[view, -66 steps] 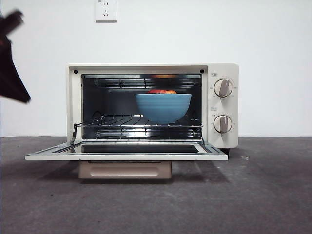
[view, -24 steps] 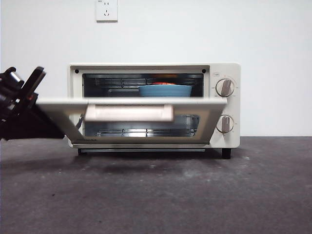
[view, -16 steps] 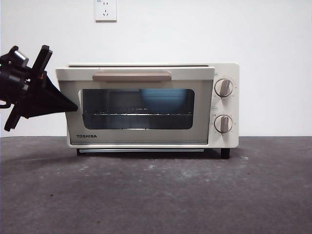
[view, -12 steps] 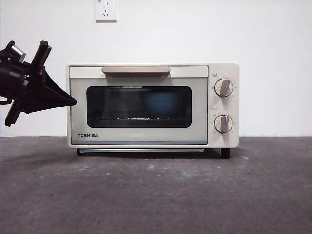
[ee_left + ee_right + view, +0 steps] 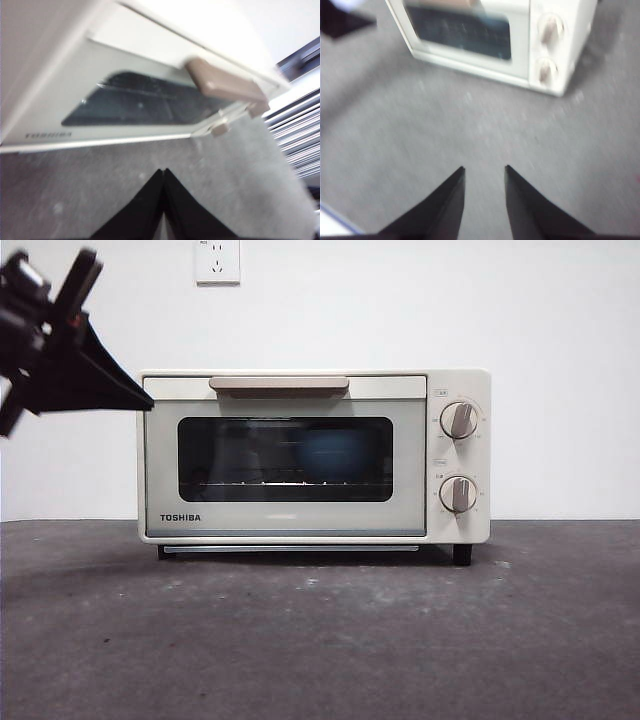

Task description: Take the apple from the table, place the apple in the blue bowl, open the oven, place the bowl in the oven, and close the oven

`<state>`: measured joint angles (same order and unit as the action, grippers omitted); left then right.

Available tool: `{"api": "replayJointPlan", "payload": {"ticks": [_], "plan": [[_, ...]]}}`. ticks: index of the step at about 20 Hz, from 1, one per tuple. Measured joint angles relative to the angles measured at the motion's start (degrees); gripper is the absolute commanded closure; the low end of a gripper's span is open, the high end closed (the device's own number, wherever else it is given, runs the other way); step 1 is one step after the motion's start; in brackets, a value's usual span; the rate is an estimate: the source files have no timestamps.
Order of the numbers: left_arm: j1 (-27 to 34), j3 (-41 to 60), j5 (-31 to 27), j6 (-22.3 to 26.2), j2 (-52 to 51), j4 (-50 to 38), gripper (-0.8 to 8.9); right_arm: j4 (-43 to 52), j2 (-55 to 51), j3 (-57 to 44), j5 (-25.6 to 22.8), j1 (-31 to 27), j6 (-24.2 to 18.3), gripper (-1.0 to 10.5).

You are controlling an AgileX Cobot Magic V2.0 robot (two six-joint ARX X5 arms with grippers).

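Left pincer (image 5: pixel 140 400) beside shut oven (image 5: pixel 313 455).

oven (image 5: pixel 313 456): cream-white body and door, dark glass window, black TOSHIBA lettering low on the door
handle (image 5: pixel 279 386): beige bar, above the window
dials (image 5: pixel 458 421): two, grey knobs on pale round faces
blue bowl (image 5: pixel 335 454): dim blue shape behind the dark glass
wire rack (image 5: pixel 270 483): thin pale line with bright glints
table (image 5: pixel 320 640): dark grey, matte, small pale specks; the same grey under both pairs of jaws
left gripper (image 5: pixel 163 172): black jaws, tips pressed together
right gripper (image 5: pixel 484 171): black jaws, grey table between them
wall (image 5: pixel 400 300): plain white
socket (image 5: pixel 218 261): white plate
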<state>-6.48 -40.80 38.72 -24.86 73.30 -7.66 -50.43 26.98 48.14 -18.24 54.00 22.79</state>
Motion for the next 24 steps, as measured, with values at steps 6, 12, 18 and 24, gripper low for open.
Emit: {"api": "replayJointPlan", "payload": {"ticks": [6,12,18,24], "plan": [[-10.03,0.00,-16.28,9.18,-19.23,20.70,8.06,13.66,0.00,-5.42,-0.02,0.00,-3.28,8.2],[-20.15,0.00,-31.12,10.38,-32.68,29.09,8.06,29.83,0.04,-14.40,0.24,0.00,-6.27,8.2],[-22.82,0.00,-34.56,10.40,-37.73,33.35,8.06,35.80,0.07,-16.72,0.24,0.00,-6.56,9.1],[-22.82,0.00,-34.75,10.40,-38.49,33.73,8.06,36.52,0.04,-16.72,1.53,0.00,-7.69,9.4]]}}
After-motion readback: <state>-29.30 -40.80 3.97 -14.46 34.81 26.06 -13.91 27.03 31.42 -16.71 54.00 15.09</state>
